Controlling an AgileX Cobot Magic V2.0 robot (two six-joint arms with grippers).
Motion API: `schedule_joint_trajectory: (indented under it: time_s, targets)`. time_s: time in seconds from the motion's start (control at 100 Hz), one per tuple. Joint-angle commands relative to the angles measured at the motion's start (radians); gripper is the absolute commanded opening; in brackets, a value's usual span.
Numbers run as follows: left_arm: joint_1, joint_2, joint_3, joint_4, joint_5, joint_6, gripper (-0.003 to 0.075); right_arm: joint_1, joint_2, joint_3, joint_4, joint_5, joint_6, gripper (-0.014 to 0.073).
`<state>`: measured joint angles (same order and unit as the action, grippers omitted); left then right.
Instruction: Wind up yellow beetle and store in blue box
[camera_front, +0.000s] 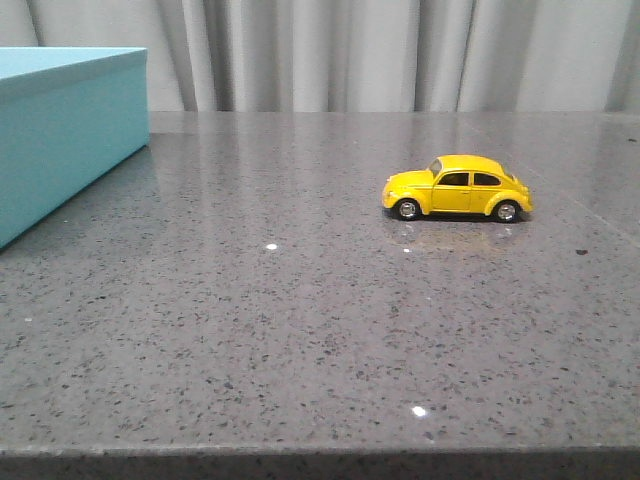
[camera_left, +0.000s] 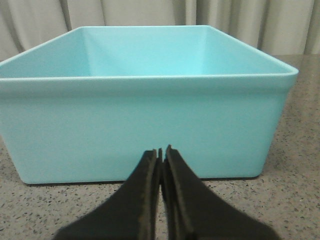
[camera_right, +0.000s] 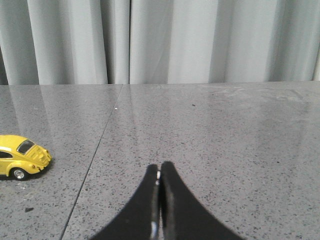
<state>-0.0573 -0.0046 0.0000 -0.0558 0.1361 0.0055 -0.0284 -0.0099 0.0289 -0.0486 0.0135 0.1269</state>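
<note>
— Where do we find the yellow beetle (camera_front: 456, 187)?

— We see it standing on all four wheels on the grey speckled table (camera_front: 300, 330), right of centre in the front view, side-on with its nose toward the left. In the right wrist view only its rear half shows (camera_right: 22, 156) at the picture's edge.

— And the blue box (camera_front: 62, 130)?

— We have it at the far left of the table, well apart from the car. In the left wrist view it is open-topped (camera_left: 145, 125), and we see nothing inside the part that shows.

— How do our pincers stand?

— Our left gripper (camera_left: 161, 152) has its fingers pressed together, holding nothing, just before the box wall. Our right gripper (camera_right: 159, 170) is likewise pressed together and empty, over bare table, with the car off to one side. Grey curtains (camera_front: 380, 55) hang behind.
</note>
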Motion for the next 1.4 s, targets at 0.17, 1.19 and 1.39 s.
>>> schedule_joint_trajectory:
  time_s: [0.17, 1.19, 1.39]
  targets:
    - [-0.007, -0.033, 0.021, -0.007, -0.077, -0.005, -0.0019, -0.006, -0.023, -0.017, -0.005, -0.075, -0.008, -0.0069]
    - [0.001, -0.008, -0.034, -0.056, -0.180, -0.014, -0.0019, -0.003, -0.021, -0.091, -0.005, 0.008, -0.007, -0.0066]
    - [0.001, 0.100, -0.157, -0.057, -0.147, -0.014, -0.0019, -0.003, 0.033, -0.243, -0.005, 0.229, -0.007, -0.0059]
